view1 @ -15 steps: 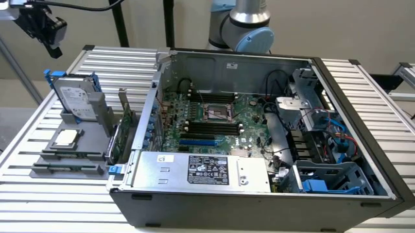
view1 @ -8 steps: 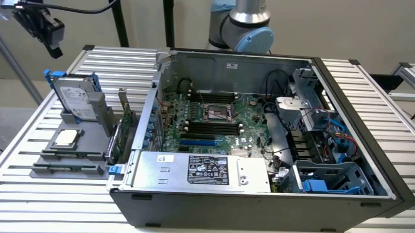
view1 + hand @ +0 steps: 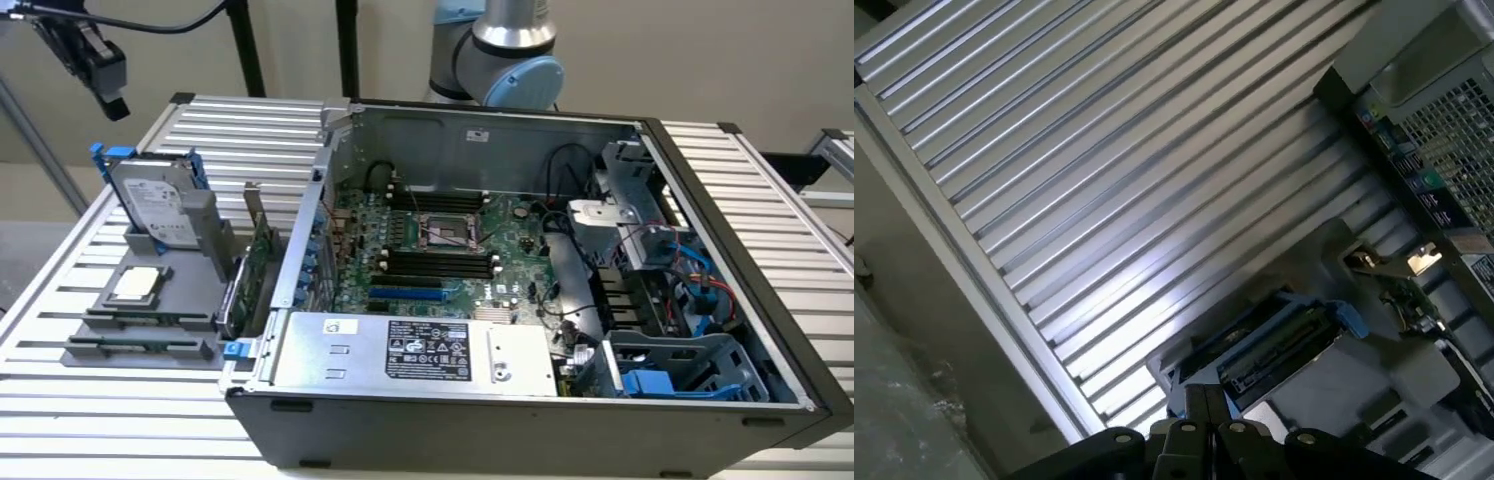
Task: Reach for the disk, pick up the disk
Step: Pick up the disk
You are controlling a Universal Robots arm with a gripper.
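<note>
Closed, empty gripper (image 3: pixel 114 100) hanging apart from the disk (image 3: pixel 150 195), at its eleven o'clock in the exterior view, disk propped upright in grey holder (image 3: pixel 147 322), at nine o'clock of open computer case (image 3: pixel 534 425), slatted table (image 3: pixel 40 300) beneath.

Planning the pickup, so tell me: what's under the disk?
A grey holder on the slatted table; the disk stands tilted in it. Its lower edge is covered by the holder's grey posts.
</note>
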